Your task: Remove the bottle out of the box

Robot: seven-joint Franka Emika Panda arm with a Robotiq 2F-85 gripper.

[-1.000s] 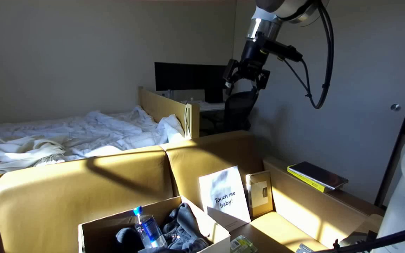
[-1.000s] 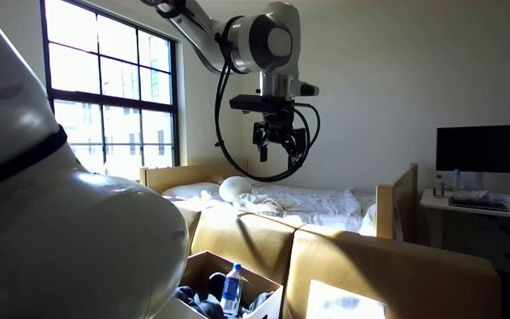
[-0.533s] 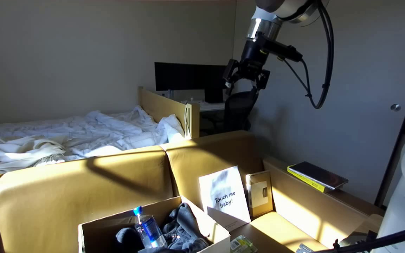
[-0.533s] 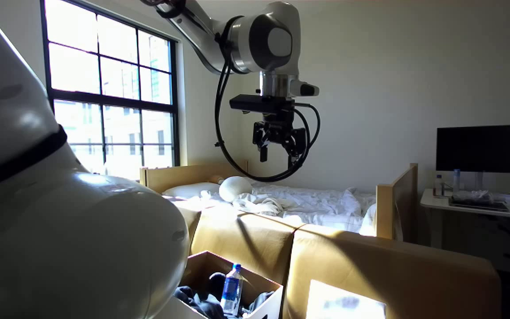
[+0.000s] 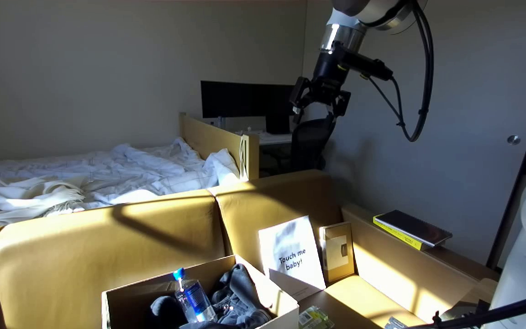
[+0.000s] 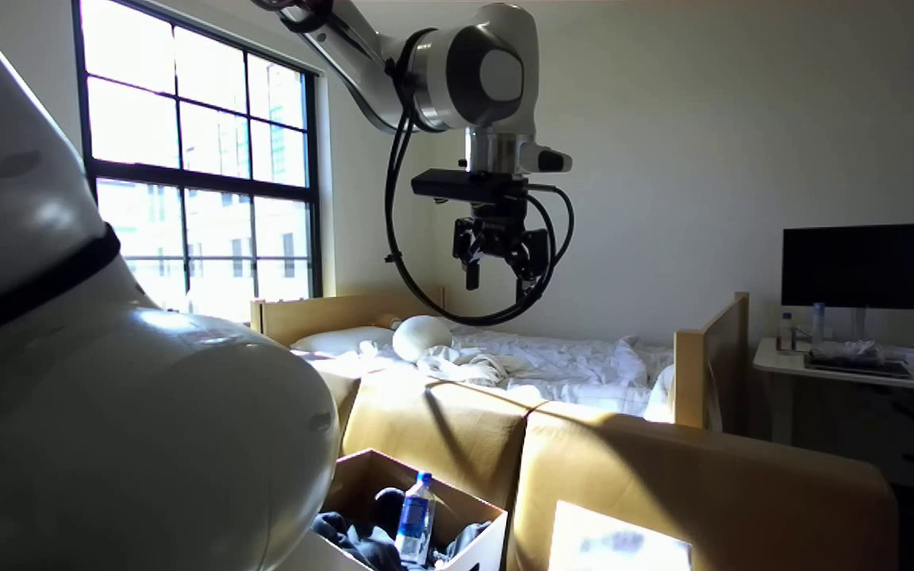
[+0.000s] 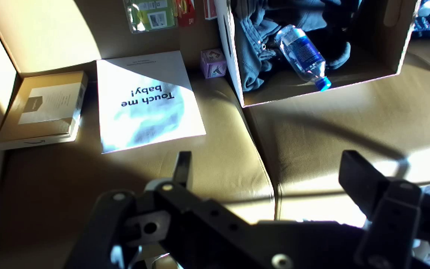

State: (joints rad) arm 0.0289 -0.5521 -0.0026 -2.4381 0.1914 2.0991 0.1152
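The bottle is clear plastic with a blue cap and blue label. It leans, cap up, on dark clothing inside the open cardboard box on the sofa. The bottle and box also show in an exterior view, with the box partly hidden by the robot's arm. In the wrist view the bottle lies at the upper right, its cap near the box rim. My gripper is open and empty, high above the sofa and apart from the box. Its spread fingers show in the wrist view.
A "Touch me baby!" sheet and a flat carton lean on the sofa back beside the box. A small purple box sits against the box's side. Books lie on the armrest. A green packet lies near the box.
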